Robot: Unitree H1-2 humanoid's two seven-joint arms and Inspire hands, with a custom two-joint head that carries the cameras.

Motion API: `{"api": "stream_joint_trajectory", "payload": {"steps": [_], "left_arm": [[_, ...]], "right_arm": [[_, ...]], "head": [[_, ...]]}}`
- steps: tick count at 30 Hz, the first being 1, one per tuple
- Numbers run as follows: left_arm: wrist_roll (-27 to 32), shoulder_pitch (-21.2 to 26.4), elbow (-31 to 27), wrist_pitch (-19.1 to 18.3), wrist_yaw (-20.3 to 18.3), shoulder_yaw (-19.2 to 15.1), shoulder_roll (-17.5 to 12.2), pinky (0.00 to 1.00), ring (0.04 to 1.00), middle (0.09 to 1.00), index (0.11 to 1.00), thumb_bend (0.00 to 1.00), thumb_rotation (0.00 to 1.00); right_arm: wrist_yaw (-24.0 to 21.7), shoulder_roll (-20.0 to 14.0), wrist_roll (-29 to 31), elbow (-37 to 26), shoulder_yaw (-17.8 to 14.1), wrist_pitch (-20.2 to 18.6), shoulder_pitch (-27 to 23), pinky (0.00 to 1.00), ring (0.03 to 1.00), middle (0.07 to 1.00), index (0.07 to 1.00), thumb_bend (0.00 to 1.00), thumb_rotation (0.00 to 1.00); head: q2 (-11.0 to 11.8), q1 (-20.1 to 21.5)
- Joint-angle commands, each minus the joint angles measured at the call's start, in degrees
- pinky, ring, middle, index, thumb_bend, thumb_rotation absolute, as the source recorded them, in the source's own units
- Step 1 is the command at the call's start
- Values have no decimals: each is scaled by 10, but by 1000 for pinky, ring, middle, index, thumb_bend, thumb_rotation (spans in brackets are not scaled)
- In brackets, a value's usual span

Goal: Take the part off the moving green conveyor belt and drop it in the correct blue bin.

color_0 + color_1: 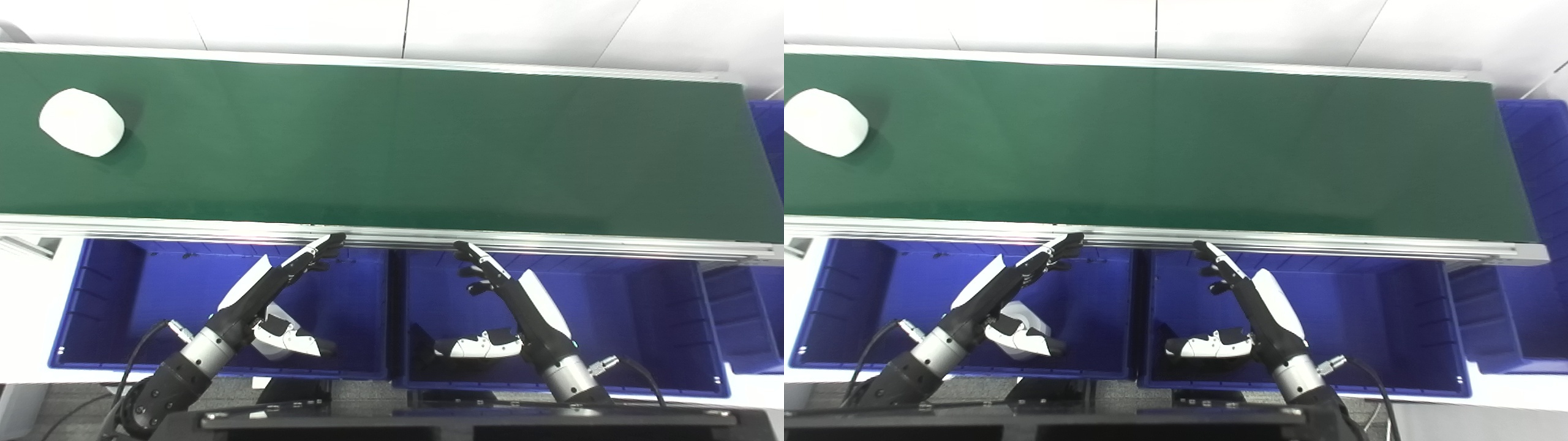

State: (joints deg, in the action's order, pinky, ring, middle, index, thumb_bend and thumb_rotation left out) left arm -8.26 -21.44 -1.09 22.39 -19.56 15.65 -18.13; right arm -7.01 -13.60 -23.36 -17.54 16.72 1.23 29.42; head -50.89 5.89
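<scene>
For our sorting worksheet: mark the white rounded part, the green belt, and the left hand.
white rounded part [81, 122], left eye view, top face
green belt [398, 147], left eye view, bare middle
left hand [269, 291], left eye view, back of palm

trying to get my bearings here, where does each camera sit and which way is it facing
Left eye view: on the robot's head, looking down across the long green conveyor belt and deep blue plastic bins; left hand and right hand show, both open above the bins.
Right eye view: beside it, set slightly right, same downward look, same hands and forearms.
Shared: the rounded white part at the belt's far left, the belt and the bins.
</scene>
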Motion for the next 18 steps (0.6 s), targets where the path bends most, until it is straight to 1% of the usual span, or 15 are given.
{"api": "stream_joint_trajectory", "payload": {"steps": [1, 3, 5, 6, 8, 12, 14, 16, 18], "left_arm": [[4, -2, -14, 17, 6, -3, -5, 851, 903, 933, 933, 988, 401], [8, -2, -15, 15, 3, -3, -6, 854, 910, 938, 937, 981, 386], [6, -2, -16, 15, 3, -3, -8, 858, 914, 940, 938, 980, 384], [4, -3, -17, 15, 3, -3, -8, 857, 912, 940, 938, 977, 385], [2, -3, -17, 17, 4, -4, -9, 850, 905, 939, 937, 983, 397], [3, -3, -17, 18, 4, -3, -8, 858, 909, 941, 939, 981, 396], [2, -3, -17, 18, 5, -3, -8, 867, 913, 942, 940, 977, 390], [2, -3, -17, 18, 5, -3, -7, 858, 911, 940, 936, 977, 388], [1, -2, -16, 16, 5, -3, -6, 850, 907, 939, 936, 980, 394]], "right_arm": [[10, 1, -1, -11, 2, 38, 4, 691, 841, 880, 913, 956, 394], [11, 2, 0, -11, 3, 38, 4, 726, 842, 876, 911, 959, 396], [12, 2, -2, -10, 4, 41, 4, 739, 840, 874, 910, 960, 399], [13, 2, -3, -9, 4, 43, 4, 720, 841, 874, 912, 958, 396], [12, 0, -4, -8, 6, 44, 4, 725, 849, 879, 916, 954, 405], [14, -1, -8, -8, 4, 47, 5, 730, 841, 875, 914, 952, 420], [12, 0, -3, -9, 3, 43, 5, 719, 842, 875, 912, 951, 420], [8, 1, 3, -11, 1, 35, 4, 693, 851, 879, 910, 947, 363], [8, 0, 4, -10, 1, 36, 3, 663, 847, 879, 911, 950, 361]], "head": [[0, 0], [0, -3], [0, -3], [0, -3], [-1, 6], [0, -6], [-1, -7], [-1, -4], [1, -2]]}}
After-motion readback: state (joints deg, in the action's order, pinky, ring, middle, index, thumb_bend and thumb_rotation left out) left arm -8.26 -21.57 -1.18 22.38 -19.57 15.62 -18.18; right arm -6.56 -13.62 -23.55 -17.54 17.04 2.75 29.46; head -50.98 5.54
